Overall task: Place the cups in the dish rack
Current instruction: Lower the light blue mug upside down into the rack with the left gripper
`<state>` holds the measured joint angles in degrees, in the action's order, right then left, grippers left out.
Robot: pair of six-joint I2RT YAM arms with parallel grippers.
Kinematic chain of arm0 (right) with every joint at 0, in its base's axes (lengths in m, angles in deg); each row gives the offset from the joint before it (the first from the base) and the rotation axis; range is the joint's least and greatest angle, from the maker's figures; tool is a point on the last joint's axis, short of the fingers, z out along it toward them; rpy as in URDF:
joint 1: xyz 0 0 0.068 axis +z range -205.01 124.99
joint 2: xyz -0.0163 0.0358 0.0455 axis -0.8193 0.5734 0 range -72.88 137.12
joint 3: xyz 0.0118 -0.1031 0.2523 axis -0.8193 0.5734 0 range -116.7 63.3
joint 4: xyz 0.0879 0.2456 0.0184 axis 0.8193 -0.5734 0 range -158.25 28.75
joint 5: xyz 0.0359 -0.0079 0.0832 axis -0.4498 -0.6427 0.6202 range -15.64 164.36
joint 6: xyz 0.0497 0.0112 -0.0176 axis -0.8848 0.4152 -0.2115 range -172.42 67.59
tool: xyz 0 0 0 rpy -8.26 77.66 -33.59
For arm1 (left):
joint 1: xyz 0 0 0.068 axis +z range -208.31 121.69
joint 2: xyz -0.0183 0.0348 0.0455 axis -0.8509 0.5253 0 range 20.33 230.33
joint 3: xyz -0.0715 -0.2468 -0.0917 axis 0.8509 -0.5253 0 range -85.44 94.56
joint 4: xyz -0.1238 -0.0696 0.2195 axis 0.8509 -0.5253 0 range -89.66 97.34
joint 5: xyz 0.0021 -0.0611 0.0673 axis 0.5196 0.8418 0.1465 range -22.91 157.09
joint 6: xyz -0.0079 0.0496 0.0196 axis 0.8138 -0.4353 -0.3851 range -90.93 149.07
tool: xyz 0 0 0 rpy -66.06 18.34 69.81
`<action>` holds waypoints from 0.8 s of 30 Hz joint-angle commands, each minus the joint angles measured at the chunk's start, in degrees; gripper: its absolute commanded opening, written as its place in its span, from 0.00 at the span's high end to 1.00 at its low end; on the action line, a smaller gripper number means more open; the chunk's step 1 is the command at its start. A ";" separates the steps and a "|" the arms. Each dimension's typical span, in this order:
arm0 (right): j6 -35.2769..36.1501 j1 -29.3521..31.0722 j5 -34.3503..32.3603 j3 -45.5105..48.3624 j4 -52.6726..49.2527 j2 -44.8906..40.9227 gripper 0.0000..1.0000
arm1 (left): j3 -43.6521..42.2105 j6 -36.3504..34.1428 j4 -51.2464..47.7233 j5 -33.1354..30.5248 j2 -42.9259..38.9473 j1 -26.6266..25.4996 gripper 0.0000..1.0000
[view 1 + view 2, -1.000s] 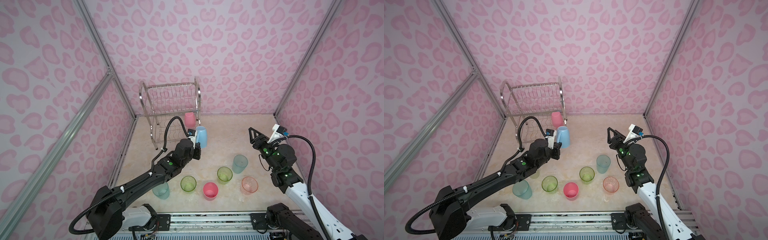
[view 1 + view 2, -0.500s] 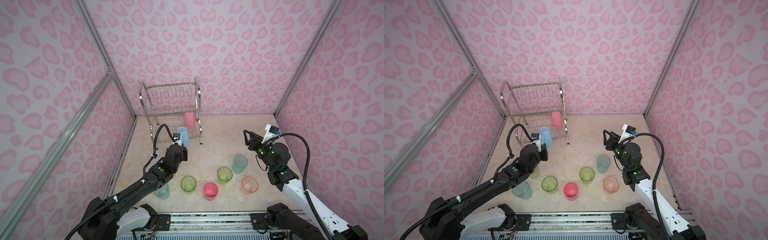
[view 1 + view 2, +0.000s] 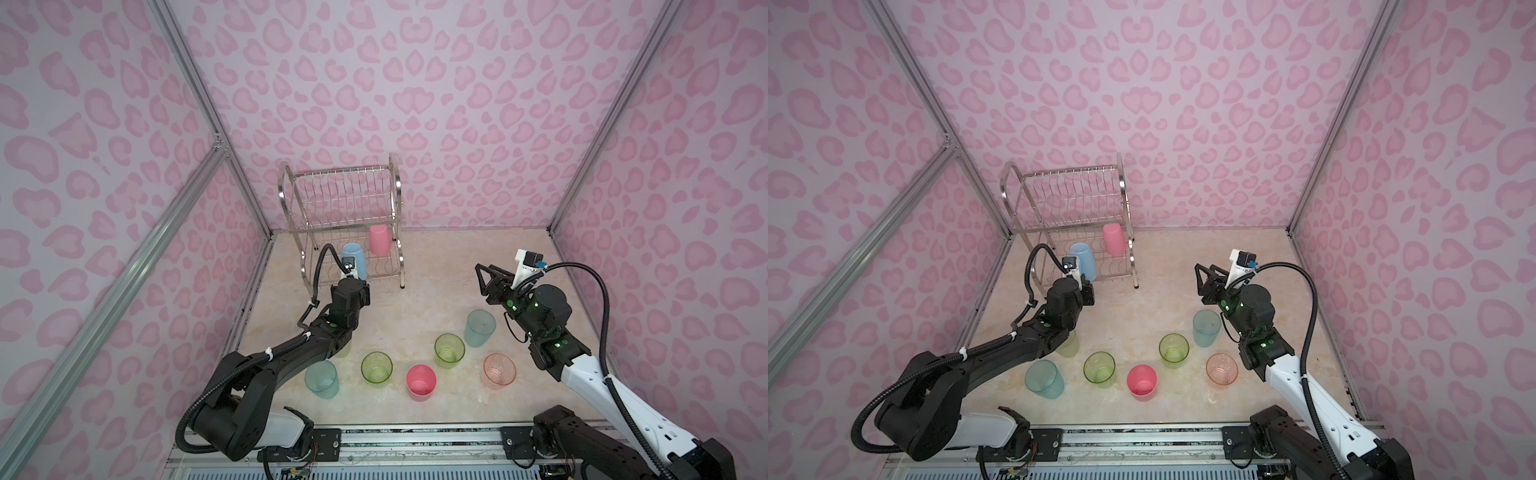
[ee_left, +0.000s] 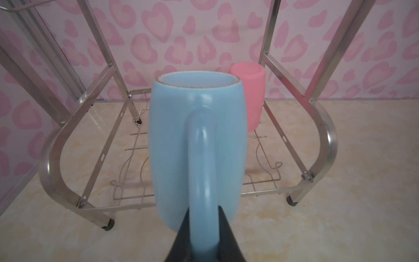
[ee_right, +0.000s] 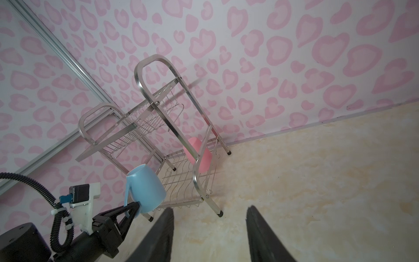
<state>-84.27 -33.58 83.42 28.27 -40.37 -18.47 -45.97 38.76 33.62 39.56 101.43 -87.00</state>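
Movement first: over the last second the left gripper, clamped on the handle of the light-blue mug, has carried it from just right of the dish rack leftward to the rack's open front, in both top views. The mug now hangs before the lower shelf, clear of the tabletop and left of the racked pink cup, which stands upside down at the shelf's right end. The right gripper has drifted slightly leftward too. Its jaws stand apart with nothing between them, right of centre frame. I judge the second cup is about to be placed: it has only to go in and down onto the wires.

Count, nine cups in all:
- one in the rack
- one in the left gripper
- seven on the tabletop across the lower middle of the frame: a teal cup, a second teal cup, a green cup, a second green cup, a third green cup half hidden under the left arm, a loose pink cup, a peach cup

One rack, two shelves
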 commanded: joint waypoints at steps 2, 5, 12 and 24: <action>1.66 0.11 -0.98 0.68 1.06 0.17 0.48 | 1.96 -1.93 12.98 1.21 3.92 1.21 0.94; 1.81 0.18 -1.38 1.11 1.52 0.35 0.49 | 2.26 -2.60 17.47 1.45 7.05 1.93 0.92; 2.51 0.14 -2.25 1.78 2.65 1.46 0.49 | 4.77 -1.84 23.94 3.35 14.57 4.47 0.92; 3.68 0.17 -2.82 1.19 6.87 6.63 0.51 | 10.48 -2.24 29.88 8.63 24.45 7.71 0.91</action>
<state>-81.41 -33.39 80.80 29.74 -37.18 -12.72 -37.51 36.69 55.37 47.14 124.53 -79.79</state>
